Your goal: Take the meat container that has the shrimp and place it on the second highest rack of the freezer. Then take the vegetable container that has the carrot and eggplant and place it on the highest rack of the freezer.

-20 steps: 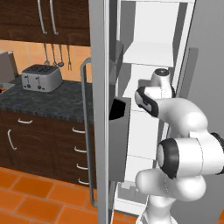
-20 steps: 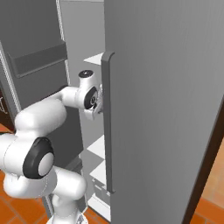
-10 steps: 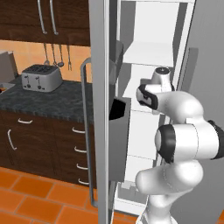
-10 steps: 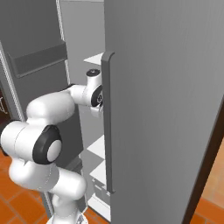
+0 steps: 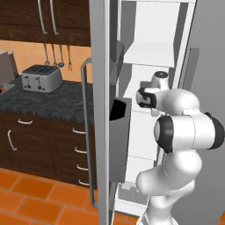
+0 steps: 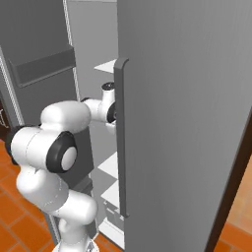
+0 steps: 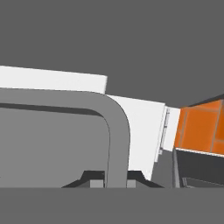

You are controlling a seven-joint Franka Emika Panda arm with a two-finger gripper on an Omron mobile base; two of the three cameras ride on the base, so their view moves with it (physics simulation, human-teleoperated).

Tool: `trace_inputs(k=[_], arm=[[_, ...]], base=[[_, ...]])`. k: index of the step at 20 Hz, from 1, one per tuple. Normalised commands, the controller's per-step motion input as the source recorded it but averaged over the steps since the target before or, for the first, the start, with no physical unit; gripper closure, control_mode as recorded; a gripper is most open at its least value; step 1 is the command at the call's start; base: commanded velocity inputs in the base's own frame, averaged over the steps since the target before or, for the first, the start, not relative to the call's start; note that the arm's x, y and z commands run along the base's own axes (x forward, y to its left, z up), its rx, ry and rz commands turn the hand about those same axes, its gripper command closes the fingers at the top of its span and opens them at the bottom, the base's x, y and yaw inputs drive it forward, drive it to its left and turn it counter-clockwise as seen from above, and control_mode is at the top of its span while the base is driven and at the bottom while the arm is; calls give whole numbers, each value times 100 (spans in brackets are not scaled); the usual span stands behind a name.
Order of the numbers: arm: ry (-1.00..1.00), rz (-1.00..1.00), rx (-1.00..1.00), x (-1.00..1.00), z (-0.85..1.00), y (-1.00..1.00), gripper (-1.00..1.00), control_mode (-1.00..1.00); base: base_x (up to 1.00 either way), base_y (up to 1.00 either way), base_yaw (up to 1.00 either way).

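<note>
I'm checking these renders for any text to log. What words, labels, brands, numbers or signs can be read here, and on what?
None: no readable text in any view. The toaster, the freezer with its door handle, the cabinet drawers and the gripper shut on the rim of a grey container are all plain, unmarked surfaces.

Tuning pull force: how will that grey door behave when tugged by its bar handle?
The bar handle looks rigid, likely no flex in the claw. The door is a tall slab, probably heavy, swinging slowly. The smooth bar may slip.
</note>
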Motion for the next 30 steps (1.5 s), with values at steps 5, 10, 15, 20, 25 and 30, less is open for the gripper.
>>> trace_inputs(k=[5,10,15,20,25,30], arm=[[0,0,0,51,-16,0,100,-100],[0,0,0,50,-26,0,100,-100],[0,0,0,41,-26,0,100,-100],[0,0,0,26,-29,0,100,-100],[0,0,0,14,-12,0,100,-100],[0,0,0,0,0,0,100,-100]], base=[[0,0,0],[0,0,0],[0,0,0],[0,0,0],[0,0,0],[0,0,0]])
